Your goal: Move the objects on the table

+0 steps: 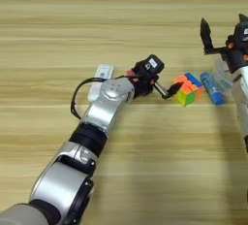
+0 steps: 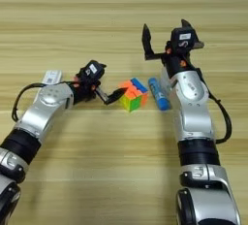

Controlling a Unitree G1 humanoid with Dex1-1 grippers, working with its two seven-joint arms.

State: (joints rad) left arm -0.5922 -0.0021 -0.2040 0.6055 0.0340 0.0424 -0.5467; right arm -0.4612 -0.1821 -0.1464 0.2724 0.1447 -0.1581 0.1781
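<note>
The light wooden bench (image 2: 72, 180) fills both views. The left tool (image 2: 112, 96) reaches in low, a fingertip touching the left side of the multicoloured puzzle cube (image 2: 133, 94); its fingers are apart. The right tool (image 2: 164, 35) is raised behind the cube, fingers spread apart, holding nothing. The white bar (image 1: 100, 80) lies partly under the left arm (only its ends show). The blue marker tube (image 2: 158, 93) lies just right of the cube.

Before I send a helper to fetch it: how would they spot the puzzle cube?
On the wooden table, look between the two arms. Just off the left hand sits the puzzle cube: multicoloured and blocky, unlike the slim blue marker tube beside it.
</note>
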